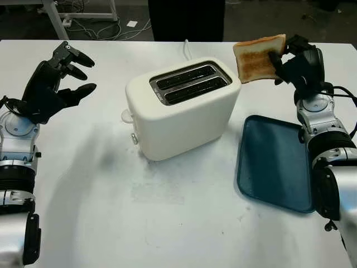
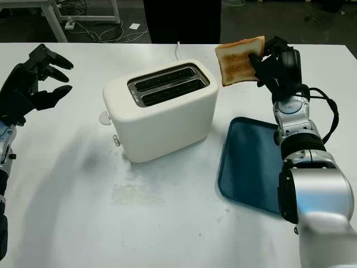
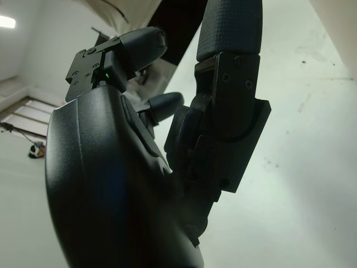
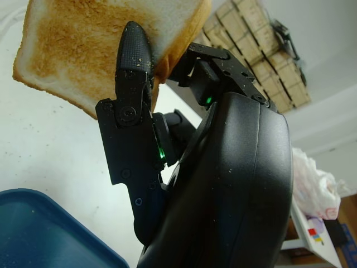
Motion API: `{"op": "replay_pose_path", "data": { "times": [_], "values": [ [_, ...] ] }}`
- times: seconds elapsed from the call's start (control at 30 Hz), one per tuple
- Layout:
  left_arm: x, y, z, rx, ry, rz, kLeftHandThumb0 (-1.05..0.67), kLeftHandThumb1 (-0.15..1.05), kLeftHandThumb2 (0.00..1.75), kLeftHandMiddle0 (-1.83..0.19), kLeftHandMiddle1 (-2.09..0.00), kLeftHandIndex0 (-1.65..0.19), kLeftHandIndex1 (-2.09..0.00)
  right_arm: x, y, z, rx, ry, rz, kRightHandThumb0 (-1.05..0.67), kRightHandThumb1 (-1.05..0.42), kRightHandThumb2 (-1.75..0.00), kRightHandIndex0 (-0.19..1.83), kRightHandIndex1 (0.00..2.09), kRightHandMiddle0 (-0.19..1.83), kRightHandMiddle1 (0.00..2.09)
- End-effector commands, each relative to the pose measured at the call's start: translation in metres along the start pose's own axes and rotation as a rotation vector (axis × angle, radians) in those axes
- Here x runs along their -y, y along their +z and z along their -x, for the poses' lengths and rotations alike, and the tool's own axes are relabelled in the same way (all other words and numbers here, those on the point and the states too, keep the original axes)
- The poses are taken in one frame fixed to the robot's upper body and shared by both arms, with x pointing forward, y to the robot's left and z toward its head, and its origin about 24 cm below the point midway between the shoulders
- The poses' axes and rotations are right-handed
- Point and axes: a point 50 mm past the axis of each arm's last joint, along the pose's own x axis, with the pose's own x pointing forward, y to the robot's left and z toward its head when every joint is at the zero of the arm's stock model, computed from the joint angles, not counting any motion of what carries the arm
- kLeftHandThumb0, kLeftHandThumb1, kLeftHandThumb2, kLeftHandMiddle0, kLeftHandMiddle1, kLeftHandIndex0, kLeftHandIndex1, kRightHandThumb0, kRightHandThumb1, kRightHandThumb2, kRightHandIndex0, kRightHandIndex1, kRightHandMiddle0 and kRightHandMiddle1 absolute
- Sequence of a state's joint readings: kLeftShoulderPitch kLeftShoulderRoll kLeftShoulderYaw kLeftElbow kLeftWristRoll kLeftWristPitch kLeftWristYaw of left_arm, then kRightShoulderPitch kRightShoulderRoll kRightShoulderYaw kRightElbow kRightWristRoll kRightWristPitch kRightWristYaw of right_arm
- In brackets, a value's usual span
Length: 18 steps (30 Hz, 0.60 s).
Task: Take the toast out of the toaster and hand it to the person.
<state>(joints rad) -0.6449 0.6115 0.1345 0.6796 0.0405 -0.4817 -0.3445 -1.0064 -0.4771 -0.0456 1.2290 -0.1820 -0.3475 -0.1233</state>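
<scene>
Toast (image 1: 257,56) is out of the toaster (image 1: 181,109) and up in the air, pinched by the right hand (image 1: 290,61) at the far right of the table (image 1: 167,212), beyond the far end of the tray (image 1: 273,162) and to the right of the toaster's top. The slice stands on edge, tilted, with its browned face toward the camera and its pale crust along the top. In the right wrist view one black finger (image 4: 133,61) lies pressed across the browned face while the others close on the slice from behind, so the grip is on one edge and most of the bread sticks out free. The toaster is white, sits near the middle of the table at a slant, and both of its slots look dark with no bread showing in them; a white cord (image 1: 186,49) leads from it toward the far edge. The tray is dark blue and lies flat on the table to the right of the toaster, close beside it but apart, under the right forearm. The left hand (image 1: 53,84) is raised above the table at the far left, well apart from the toaster, open and holding nothing. A dark shape, which may be a person (image 1: 187,19), stands just past the far edge of the table, behind the toaster.
</scene>
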Motion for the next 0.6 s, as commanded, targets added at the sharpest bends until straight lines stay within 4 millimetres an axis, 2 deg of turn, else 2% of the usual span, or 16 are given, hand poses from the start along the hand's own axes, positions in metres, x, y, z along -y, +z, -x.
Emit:
{"op": "replay_pose_path", "data": {
  "times": [0.0,0.57],
  "values": [
    [-0.0034,0.0035,-0.0012,0.015,0.002,-0.012,-1.05,0.92,0.36,0.00,-1.62,0.00,-1.49,-0.0017,0.0045,-0.0025,0.000,0.005,-0.016,-0.37,-0.92,-0.35,0.91,1.75,0.68,1.75],
    [-0.0041,0.0028,-0.0006,0.018,0.008,-0.015,-1.05,0.92,0.36,0.00,-1.61,0.00,-1.49,-0.0025,0.0046,-0.0026,-0.002,0.010,-0.015,-0.37,-0.92,-0.35,0.90,1.75,0.67,1.75]
  ]
}}
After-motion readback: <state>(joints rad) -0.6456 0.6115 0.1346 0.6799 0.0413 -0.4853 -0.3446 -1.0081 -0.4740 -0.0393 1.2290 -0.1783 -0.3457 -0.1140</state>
